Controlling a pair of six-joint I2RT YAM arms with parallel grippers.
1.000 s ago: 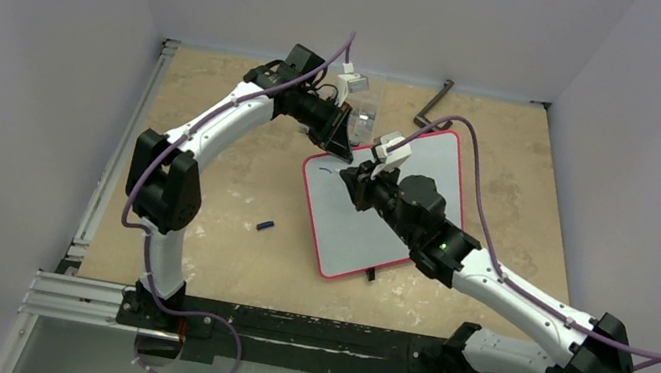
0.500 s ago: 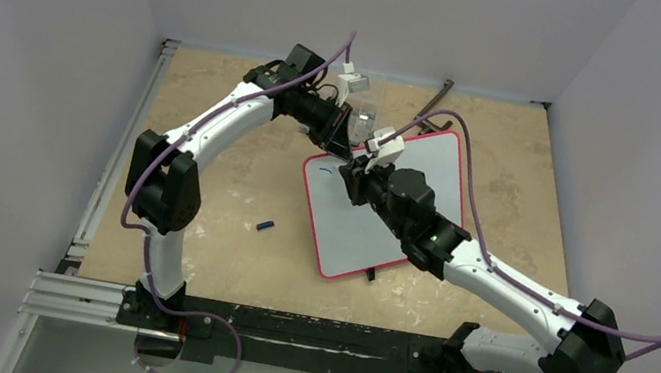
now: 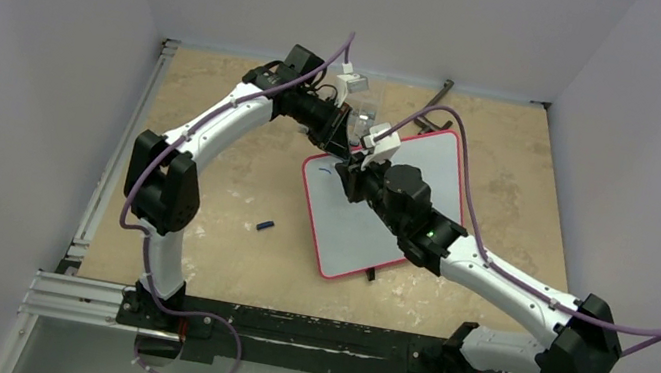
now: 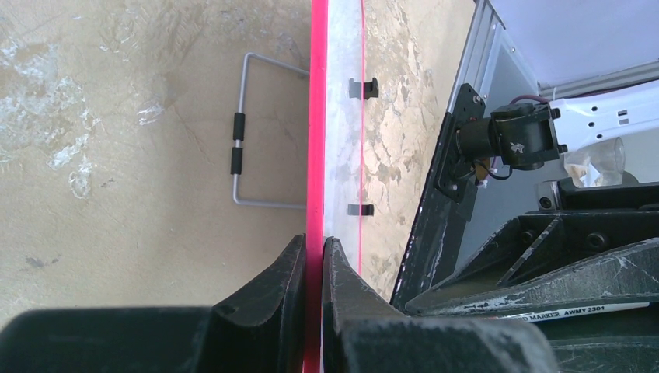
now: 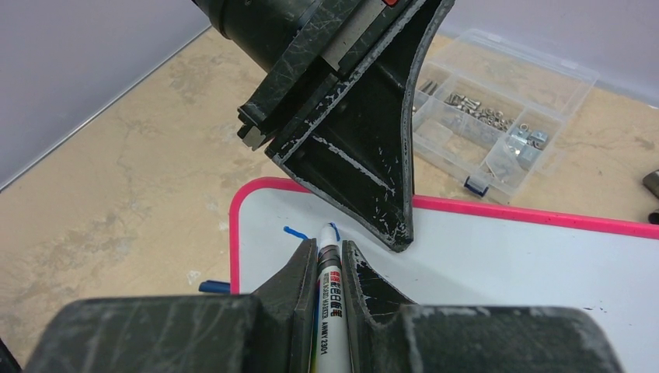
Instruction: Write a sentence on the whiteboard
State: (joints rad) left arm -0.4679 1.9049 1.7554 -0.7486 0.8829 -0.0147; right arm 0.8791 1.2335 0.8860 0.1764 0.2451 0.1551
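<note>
The whiteboard [image 3: 350,225], white with a thin red frame, lies tilted mid-table. My left gripper [image 3: 345,146] is shut on its far red edge [image 4: 315,155]; the jaws pinch the frame in the left wrist view. My right gripper [image 3: 350,176] is shut on a white marker [image 5: 330,299] whose tip touches the board [image 5: 497,260] near its top left corner. Of the sentence only a short blue stroke [image 5: 295,231] and a mark at the tip show; it appears as a small blue arc [image 3: 321,170] in the top view. No words are readable.
A blue marker cap [image 3: 265,226] lies on the table left of the board. A clear compartment box of small parts [image 5: 497,116] stands behind the board. A grey wire stand [image 4: 249,132] lies under the board's edge. A dark tool [image 3: 434,102] lies at the back.
The right arm has crept toward the board's top left corner with the marker. The left gripper and the board have stayed put.
</note>
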